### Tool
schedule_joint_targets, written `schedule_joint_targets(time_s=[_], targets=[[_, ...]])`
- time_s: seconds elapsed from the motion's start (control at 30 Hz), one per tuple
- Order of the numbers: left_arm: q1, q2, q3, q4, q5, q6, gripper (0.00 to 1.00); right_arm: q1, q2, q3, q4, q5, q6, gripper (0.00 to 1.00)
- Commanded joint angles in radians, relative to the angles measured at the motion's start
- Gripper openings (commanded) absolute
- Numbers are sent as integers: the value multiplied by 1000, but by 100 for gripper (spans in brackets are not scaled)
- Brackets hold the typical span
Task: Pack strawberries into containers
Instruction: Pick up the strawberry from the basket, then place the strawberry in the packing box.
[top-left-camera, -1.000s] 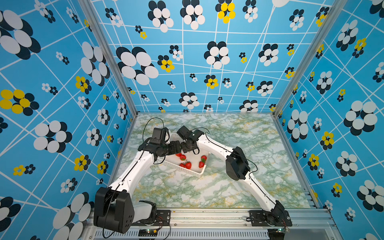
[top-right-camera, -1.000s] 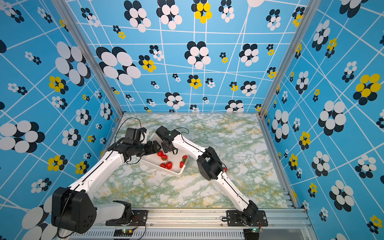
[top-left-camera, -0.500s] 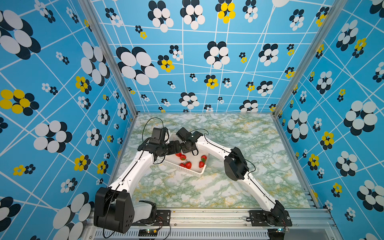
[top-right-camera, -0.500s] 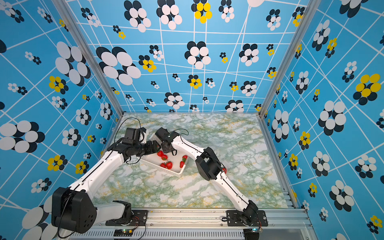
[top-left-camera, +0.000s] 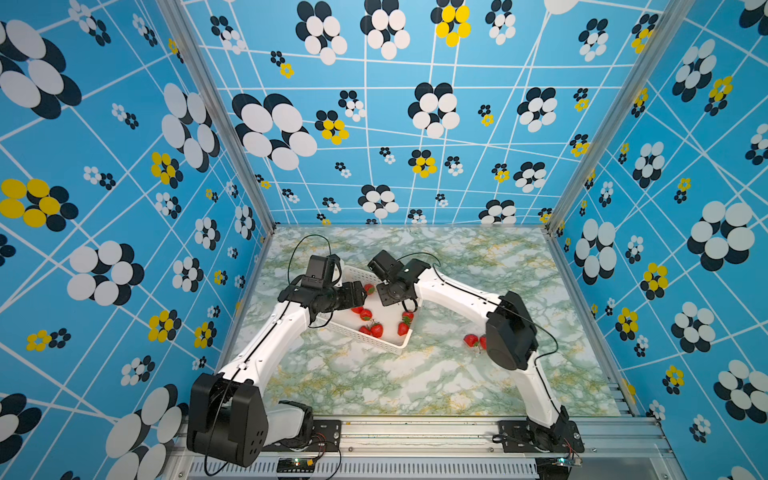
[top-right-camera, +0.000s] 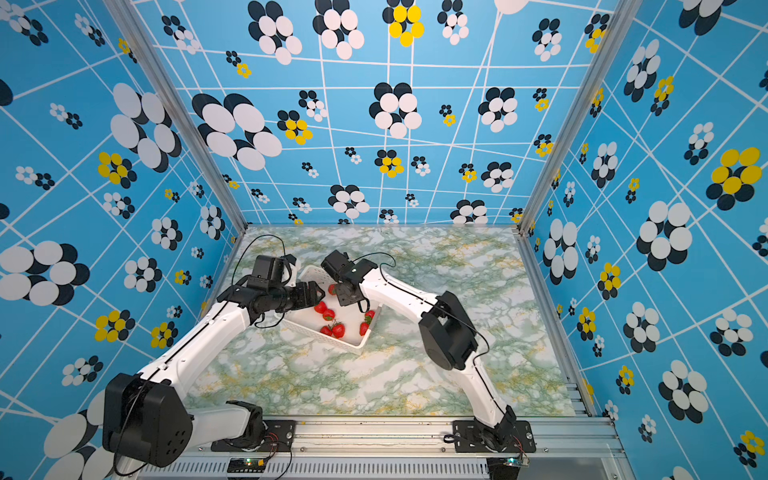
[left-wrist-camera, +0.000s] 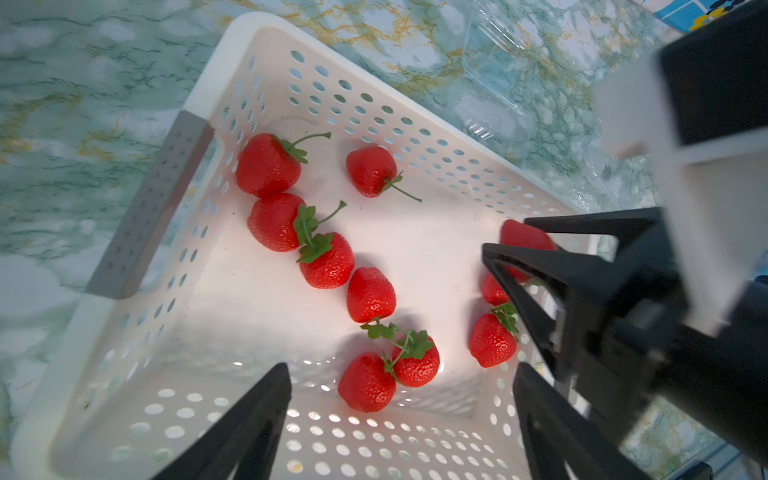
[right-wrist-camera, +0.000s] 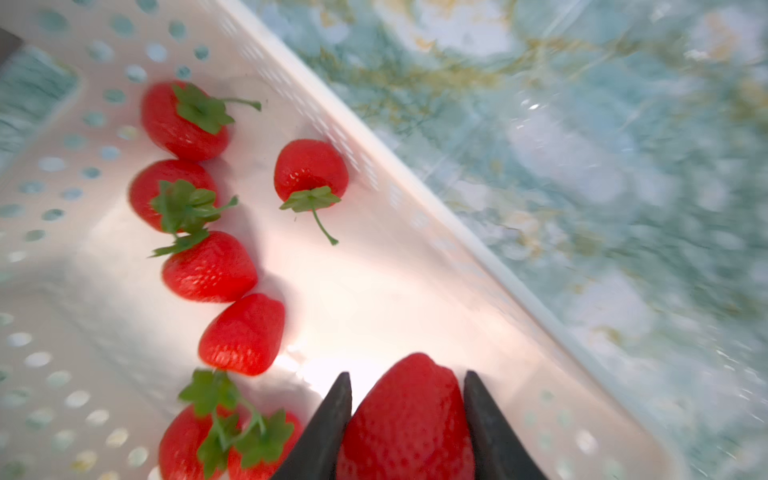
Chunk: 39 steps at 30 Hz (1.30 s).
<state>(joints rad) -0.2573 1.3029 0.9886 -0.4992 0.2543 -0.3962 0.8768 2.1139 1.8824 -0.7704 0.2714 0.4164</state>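
One strawberry (right-wrist-camera: 407, 419) pinched between the jaws of the right gripper (right-wrist-camera: 407, 374), inside the white basket (left-wrist-camera: 257, 37) near one long wall. Several more strawberries (left-wrist-camera: 328, 262) loose on the basket floor. Left gripper (left-wrist-camera: 401, 368) spread wide and empty above them. Clear container (left-wrist-camera: 498, 83) on the marbled table (top-left-camera: 415, 382) just beside the basket.

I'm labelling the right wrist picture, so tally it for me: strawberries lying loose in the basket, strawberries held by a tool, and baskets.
Loose strawberries: 7
Held strawberry, in the right tool: 1
White basket: 1
Total: 9
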Motion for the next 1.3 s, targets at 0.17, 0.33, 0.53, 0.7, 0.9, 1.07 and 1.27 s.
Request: schedule_joint_targets(time_s=[0.17, 0.33, 0.53, 0.7, 0.9, 1.07, 1.27], targets=[[-196, 150, 190, 0, -34, 7, 85, -101, -395, -518, 72, 112, 143, 32], [-280, 233, 278, -1, -38, 1, 85, -193, -539, -760, 132, 115, 171, 33], [-354, 317, 368, -22, -47, 0, 85, -268, -574, -886, 169, 96, 170, 33], [-378, 349, 408, -40, -59, -2, 84, -305, -566, -937, 209, 66, 162, 33], [-382, 346, 413, -48, -81, -2, 84, -309, -584, -977, 218, 66, 169, 33], [-381, 354, 417, -50, -84, -1, 84, -315, -611, -1012, 227, 62, 179, 33], [-381, 361, 420, -53, -79, 1, 84, -317, -586, -1022, 245, 50, 186, 35]])
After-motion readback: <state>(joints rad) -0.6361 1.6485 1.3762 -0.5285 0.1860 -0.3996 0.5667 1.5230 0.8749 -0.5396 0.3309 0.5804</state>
